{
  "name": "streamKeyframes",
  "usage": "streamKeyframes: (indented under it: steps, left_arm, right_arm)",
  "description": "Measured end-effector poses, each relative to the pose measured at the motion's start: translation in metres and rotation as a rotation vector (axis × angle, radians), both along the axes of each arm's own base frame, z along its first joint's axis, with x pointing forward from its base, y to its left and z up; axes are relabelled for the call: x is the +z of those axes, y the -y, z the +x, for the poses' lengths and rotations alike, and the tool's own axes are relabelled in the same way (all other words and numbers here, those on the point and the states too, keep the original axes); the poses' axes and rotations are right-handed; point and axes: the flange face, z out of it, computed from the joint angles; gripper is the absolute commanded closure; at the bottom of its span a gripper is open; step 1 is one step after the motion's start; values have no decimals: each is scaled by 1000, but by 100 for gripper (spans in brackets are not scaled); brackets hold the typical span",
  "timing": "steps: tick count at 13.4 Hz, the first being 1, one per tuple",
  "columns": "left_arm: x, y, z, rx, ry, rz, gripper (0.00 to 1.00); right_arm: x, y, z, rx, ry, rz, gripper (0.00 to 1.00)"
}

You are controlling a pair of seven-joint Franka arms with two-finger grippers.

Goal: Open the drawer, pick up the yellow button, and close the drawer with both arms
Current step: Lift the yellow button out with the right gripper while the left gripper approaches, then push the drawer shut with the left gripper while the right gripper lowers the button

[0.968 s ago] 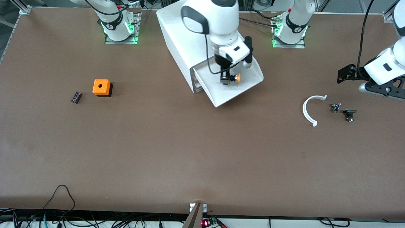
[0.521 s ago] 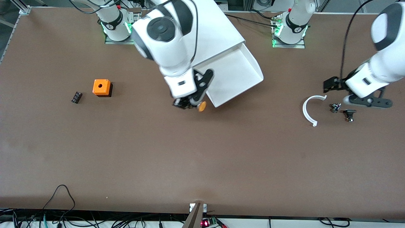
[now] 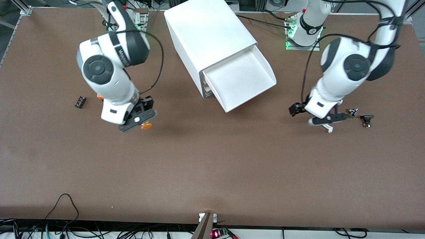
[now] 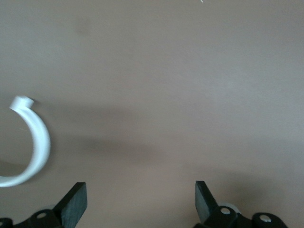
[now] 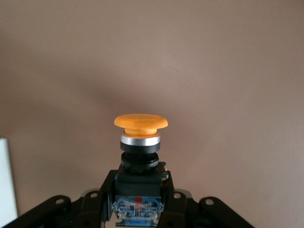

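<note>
The drawer [image 3: 245, 78], uppermost in the white cabinet [image 3: 209, 30], stands pulled out and holds nothing. My right gripper [image 3: 137, 120] is shut on the button [image 3: 145, 125], whose orange cap sticks out past the fingers. It holds the button above bare table toward the right arm's end, away from the drawer. In the right wrist view the button [image 5: 140, 123] has its black body clamped in the gripper [image 5: 140, 199]. My left gripper [image 3: 327, 121] is open and empty over a white arc-shaped piece [image 3: 329, 128], beside the drawer. The left wrist view shows its gripper [image 4: 141, 204] with fingers wide apart.
The orange cube [image 3: 99, 96] is mostly hidden by the right arm, with a small black component [image 3: 80, 102] beside it. Two small dark parts [image 3: 352, 113] [image 3: 366, 119] lie by the white arc, which also shows in the left wrist view [image 4: 38, 142].
My right gripper lifted the button out of the drawer and carried it toward the right arm's end of the table. My left arm swung in toward the drawer, over the white arc.
</note>
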Motion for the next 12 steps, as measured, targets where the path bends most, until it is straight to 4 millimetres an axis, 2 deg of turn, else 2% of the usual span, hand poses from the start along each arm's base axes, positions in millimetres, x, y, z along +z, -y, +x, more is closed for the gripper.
streamKeyframes:
  steps: [3,4,5,8,12]
  left_arm:
    - [-19,44,-23,50,-26,-6,0]
    - [-23,59,-32,44,-37,-6,0]
    - [-27,75,-43,29,-49,-5,0]
    - [-35,122,-83,-16,-82,-3,0]
    - [-38,178,-150,-56,-170,-57,0]
  right_arm:
    - [-52,109,14,-75,-40,-8,82]
    - [-65,140,15,-86,-42,-2,82]
    - [-77,163,14,-99,-34,3,82]
    - [-114,198,1,-121,6,19,81]
    - [-169,210,-30,-116,52,38,81]
